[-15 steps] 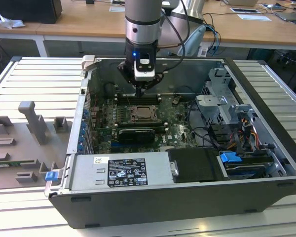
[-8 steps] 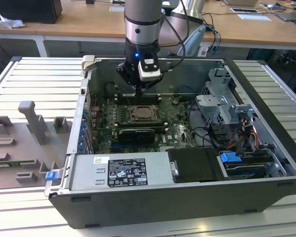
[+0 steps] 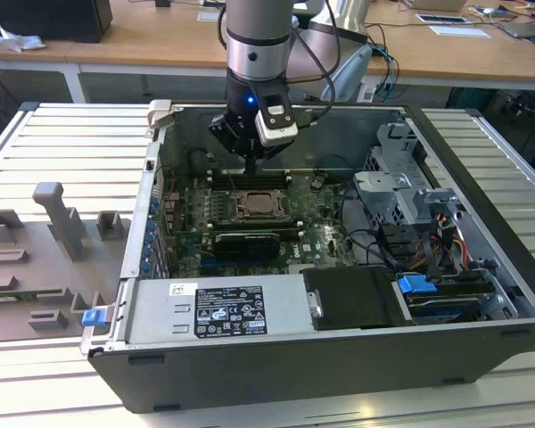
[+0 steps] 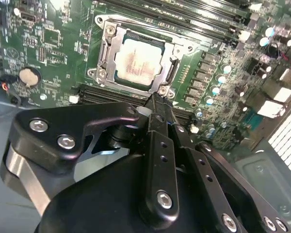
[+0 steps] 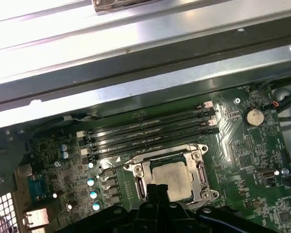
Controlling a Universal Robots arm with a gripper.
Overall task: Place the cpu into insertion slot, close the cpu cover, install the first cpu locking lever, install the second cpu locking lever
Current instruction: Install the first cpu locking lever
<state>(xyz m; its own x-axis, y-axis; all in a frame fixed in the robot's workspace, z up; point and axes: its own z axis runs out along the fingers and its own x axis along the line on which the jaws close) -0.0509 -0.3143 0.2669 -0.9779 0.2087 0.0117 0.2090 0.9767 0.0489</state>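
The cpu, a pale silvery square chip, lies flat in the insertion slot on the green board inside the open computer case. The cpu cover, a silvery frame, lies down around the chip's face. A thin wire locking lever runs beside the socket. My gripper hovers just above the socket's edge with its black fingers together and nothing between them. In the exterior view the gripper hangs over the far side of the cpu. In the first wrist view the gripper sits at the edge of the cover.
Long black memory slots flank the socket. A black graphics card and the power supply lie toward the case front, a drive cage with cables at the exterior view's right. A grey fixture stands outside the case.
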